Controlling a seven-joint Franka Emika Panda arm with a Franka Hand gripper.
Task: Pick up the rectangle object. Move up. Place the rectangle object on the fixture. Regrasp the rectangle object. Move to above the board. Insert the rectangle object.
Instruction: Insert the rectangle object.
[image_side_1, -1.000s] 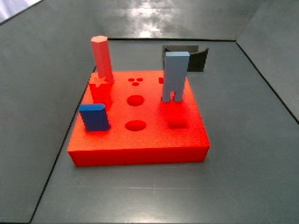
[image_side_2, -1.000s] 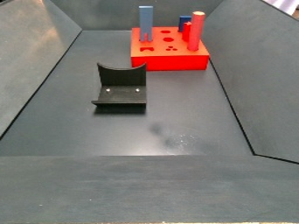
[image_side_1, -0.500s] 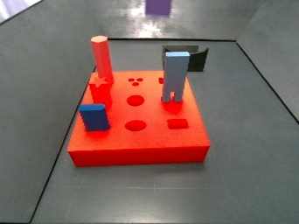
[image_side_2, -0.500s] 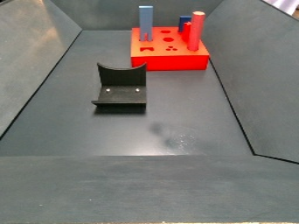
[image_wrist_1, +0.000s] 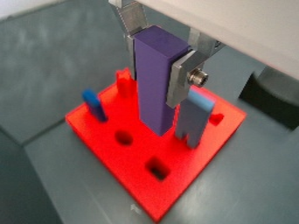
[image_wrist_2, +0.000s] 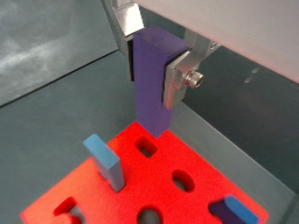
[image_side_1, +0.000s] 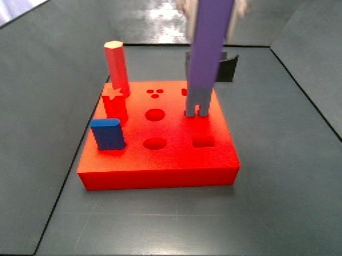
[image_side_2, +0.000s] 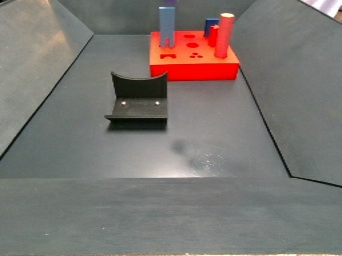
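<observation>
Purple rectangular bar (image_wrist_1: 156, 83) clenched upright in my claw (image_wrist_1: 162, 54) above red-orange holed board (image_wrist_1: 135, 153); misalignment could jam it.

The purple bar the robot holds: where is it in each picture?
Wrist view: the rectangle object stands mid-frame, clamped in the gripper.
Wrist view: mid-frame, above the board.
Side view: upper middle, over the board.
Side view: just its tip, at the top edge.
Shared landmark: the red-orange board.

dark grey floor (image_side_2: 201, 140) w/ sloped grey walls (image_side_2: 40, 60), glare
</observation>
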